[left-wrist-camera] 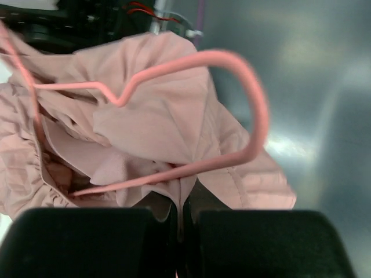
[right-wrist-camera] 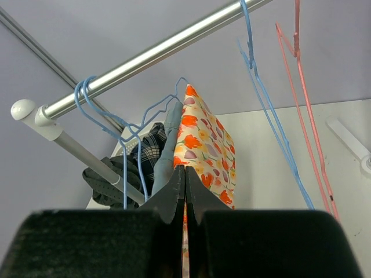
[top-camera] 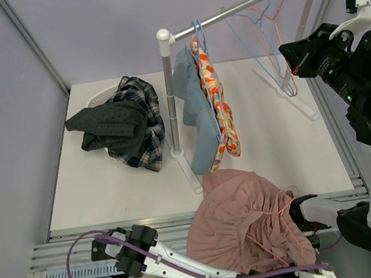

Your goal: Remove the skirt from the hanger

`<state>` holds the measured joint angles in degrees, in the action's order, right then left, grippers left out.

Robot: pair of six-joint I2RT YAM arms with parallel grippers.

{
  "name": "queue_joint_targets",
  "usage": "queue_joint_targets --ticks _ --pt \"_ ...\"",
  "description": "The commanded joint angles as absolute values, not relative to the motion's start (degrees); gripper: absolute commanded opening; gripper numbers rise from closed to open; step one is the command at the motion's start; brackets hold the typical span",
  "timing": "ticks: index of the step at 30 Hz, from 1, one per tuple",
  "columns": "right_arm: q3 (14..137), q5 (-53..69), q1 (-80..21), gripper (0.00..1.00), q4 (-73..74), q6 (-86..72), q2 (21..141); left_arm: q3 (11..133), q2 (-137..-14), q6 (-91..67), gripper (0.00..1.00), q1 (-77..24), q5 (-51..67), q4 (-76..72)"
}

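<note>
- One pink skirt (top-camera: 242,221) lies bunched at the near edge of the table (top-camera: 110,191), threaded on its pink wire hanger (left-wrist-camera: 255,116).
- Left gripper (left-wrist-camera: 179,214): fingers pressed together on a fold of the skirt's cloth, just below the hanger's wire.
- Right gripper (right-wrist-camera: 185,197): closed on nothing, up by the rail (right-wrist-camera: 156,52), facing a floral garment (right-wrist-camera: 203,145).
- The skirt looks light, soft and floppy, so it should slide freely.
- The hanger is thin, stiff and springy.
- I'd pin the hanger's hook and pull at the gathered waistband.
</note>
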<state>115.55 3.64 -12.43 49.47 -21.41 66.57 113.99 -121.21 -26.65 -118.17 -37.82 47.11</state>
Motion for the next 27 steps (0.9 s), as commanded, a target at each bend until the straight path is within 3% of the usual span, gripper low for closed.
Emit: queue_joint_targets --ticks 1,3,5,7,10,16,21,27 --pt "117.2 5.6 -12.7 0.0 50.5 -22.0 63.7 111.1 -114.8 -28.2 0.0 -113.9 -40.8 42.7" --pt "116.7 11.0 -12.7 0.03 54.3 -20.6 62.8 108.0 -113.6 -30.1 0.0 -113.3 -40.9 43.2" --pt "113.8 21.6 -12.6 0.24 60.9 -18.9 63.0 104.3 -111.7 -32.6 0.0 -113.3 -41.0 43.8" --pt "108.5 27.3 -12.6 0.54 64.2 -18.5 62.1 95.7 -108.8 -38.1 0.0 -113.3 -40.7 43.8" --pt "87.0 26.6 -12.6 0.73 59.1 -21.6 53.9 85.7 -106.4 -45.5 0.0 -112.2 -40.2 44.9" --pt "72.1 25.2 -12.6 0.77 60.2 -24.7 46.0 72.5 -106.1 -55.3 0.0 -105.6 -28.0 43.9" --pt "71.7 20.1 -12.6 0.79 67.9 -23.8 45.9 64.5 -108.2 -66.8 0.0 -101.0 -22.0 49.6" --pt "65.6 23.3 -12.6 0.81 69.8 -24.5 44.2 55.4 -104.0 -64.5 0.0 -91.2 -16.5 39.5"
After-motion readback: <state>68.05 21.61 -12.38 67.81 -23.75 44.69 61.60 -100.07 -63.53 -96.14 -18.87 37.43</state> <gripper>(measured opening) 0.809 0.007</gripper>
